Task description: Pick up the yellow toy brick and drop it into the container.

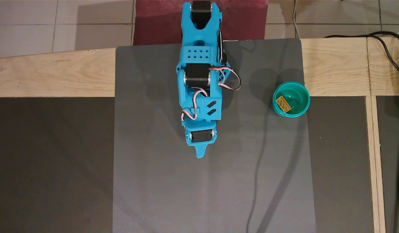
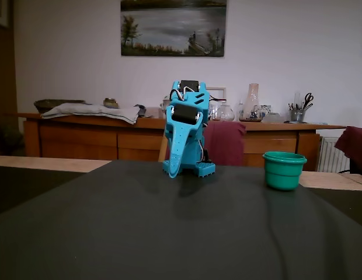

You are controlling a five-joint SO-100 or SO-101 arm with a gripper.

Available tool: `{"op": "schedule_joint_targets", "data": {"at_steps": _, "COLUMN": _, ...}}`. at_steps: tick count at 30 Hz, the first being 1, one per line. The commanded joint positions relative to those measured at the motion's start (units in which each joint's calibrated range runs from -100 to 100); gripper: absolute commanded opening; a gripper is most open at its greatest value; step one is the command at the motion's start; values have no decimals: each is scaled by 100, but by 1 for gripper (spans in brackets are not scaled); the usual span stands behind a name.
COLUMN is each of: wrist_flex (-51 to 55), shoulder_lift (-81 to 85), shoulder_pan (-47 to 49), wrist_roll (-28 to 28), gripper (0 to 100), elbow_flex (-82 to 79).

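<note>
A white wall [image 2: 286, 46] is hung with a landscape painting [image 2: 173, 27]. A long wooden sideboard [image 2: 99, 137] is set along it, cluttered with glassware. Pale floor tiles [image 1: 57, 22] are seen beyond the wooden table's [image 1: 50, 74] far edge. The room is dimly lit.

One yellow toy brick [image 1: 283, 105], one container [image 1: 305, 94], one arm [image 1: 201, 81], one mat [image 1: 154, 181].

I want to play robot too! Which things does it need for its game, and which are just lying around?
For the game: yellow toy brick, inside the teal cup; the robot's hand.

Just lying around: grey mat, black cable, scissors, glass jug.
</note>
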State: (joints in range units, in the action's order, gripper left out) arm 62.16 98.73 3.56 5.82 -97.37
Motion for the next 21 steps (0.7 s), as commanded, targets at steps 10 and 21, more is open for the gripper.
{"op": "schedule_joint_targets", "data": {"at_steps": 10, "wrist_flex": -46, "shoulder_lift": 35, "shoulder_pan": 50, "wrist_roll": 19, "gripper": 0, "elbow_flex": 26}}
{"op": "schedule_joint_targets", "data": {"at_steps": 21, "wrist_flex": -46, "shoulder_lift": 35, "shoulder_pan": 50, "wrist_roll": 19, "gripper": 0, "elbow_flex": 26}}
